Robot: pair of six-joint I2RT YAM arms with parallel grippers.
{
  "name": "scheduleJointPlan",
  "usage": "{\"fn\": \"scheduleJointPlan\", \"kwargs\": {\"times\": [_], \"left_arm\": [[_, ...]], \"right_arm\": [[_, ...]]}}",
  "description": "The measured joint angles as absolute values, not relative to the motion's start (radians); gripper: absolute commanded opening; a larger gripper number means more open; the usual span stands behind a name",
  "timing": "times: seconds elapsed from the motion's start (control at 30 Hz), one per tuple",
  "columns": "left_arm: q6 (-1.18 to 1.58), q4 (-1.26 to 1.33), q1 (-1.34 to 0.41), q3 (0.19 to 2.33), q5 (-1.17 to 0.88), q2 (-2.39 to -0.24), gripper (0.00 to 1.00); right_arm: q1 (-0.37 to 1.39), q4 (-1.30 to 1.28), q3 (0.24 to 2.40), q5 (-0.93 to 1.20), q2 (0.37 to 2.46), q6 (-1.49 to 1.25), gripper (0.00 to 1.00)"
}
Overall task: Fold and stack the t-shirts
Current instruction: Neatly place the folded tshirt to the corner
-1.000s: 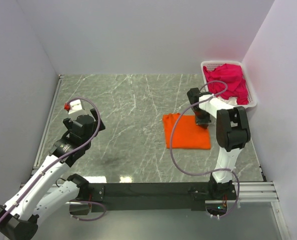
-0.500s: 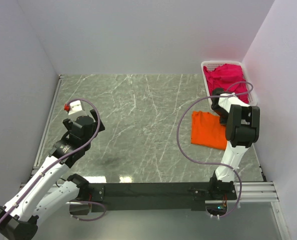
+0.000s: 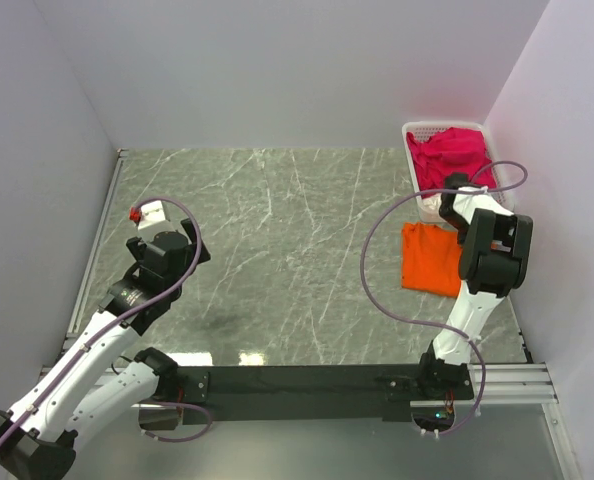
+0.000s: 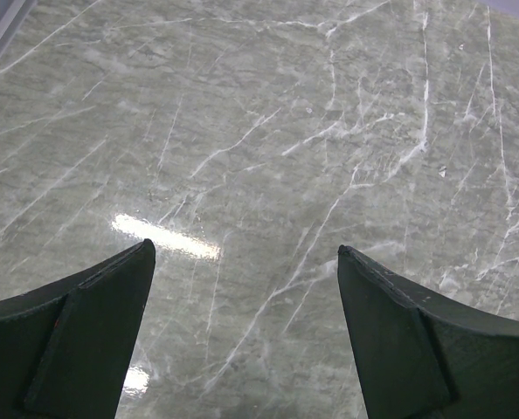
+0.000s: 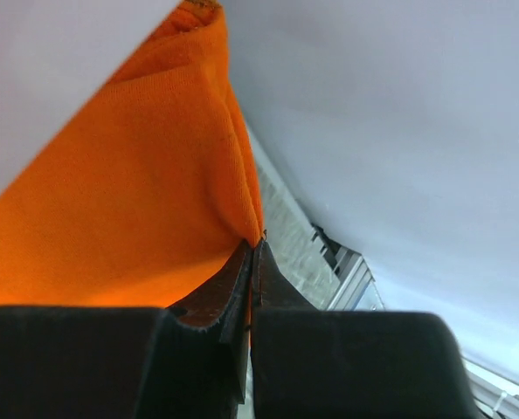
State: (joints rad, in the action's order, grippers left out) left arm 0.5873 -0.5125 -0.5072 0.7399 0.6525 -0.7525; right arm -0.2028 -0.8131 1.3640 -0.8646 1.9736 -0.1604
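1. Looking down from the top camera, the orange t-shirt (image 3: 434,260) is a folded patch on the marble table (image 3: 277,220). It lies at the right side, just in front of the white basket (image 3: 409,130). The right gripper (image 3: 439,203) sits at the shirt's right edge, but its jaws are too small there to read.
2. The right wrist camera supplies what that view cannot: the jaws are pressed together on a fold of the orange cloth. The cloth rises from the pinch and fills the left of the picture, with a stitched edge at the top.
3. The left wrist camera shows only the left gripper (image 4: 246,253), its fingers spread wide over bare marble and touching nothing. The top view places that gripper at the left of the table, well apart from the shirt.
4. The shirt's long axis runs from left to right across the table, leaning slightly. Whether collar or hem lies at the pinched end cannot be told.
5. The basket holds the magenta-pink t-shirts (image 3: 457,155) — a crumpled heap rising above its rim.
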Motion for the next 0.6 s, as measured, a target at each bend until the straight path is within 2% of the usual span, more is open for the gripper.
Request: {"fn": "scheduleJointPlan", "kwargs": {"times": [0.17, 0.23, 0.27, 0.37, 0.47, 0.6], "left_arm": [[0.587, -0.513, -0.507, 0.74, 0.653, -0.753, 0.91], [0.587, -0.513, -0.507, 0.74, 0.653, -0.754, 0.91], [0.587, -0.513, -0.507, 0.74, 0.653, -0.756, 0.91], [0.587, -0.513, -0.507, 0.74, 0.653, -0.756, 0.91], [0.587, -0.513, -0.507, 0.74, 0.653, -0.756, 0.95], [0.588, -0.513, -0.507, 0.74, 0.653, -0.749, 0.99]], "right_arm": [[-0.214, -0.799, 1.394, -0.879, 1.974, -0.149, 0.1], [-0.216, -0.794, 1.409, -0.893, 1.974, -0.158, 0.22], [-0.216, -0.79, 1.414, -0.899, 1.974, -0.165, 0.35], [-0.222, -0.789, 1.419, -0.9, 1.965, -0.188, 0.48], [-0.229, -0.8, 1.419, -0.881, 1.929, -0.219, 0.53], [-0.235, -0.825, 1.416, -0.805, 1.798, -0.283, 0.64]]}}
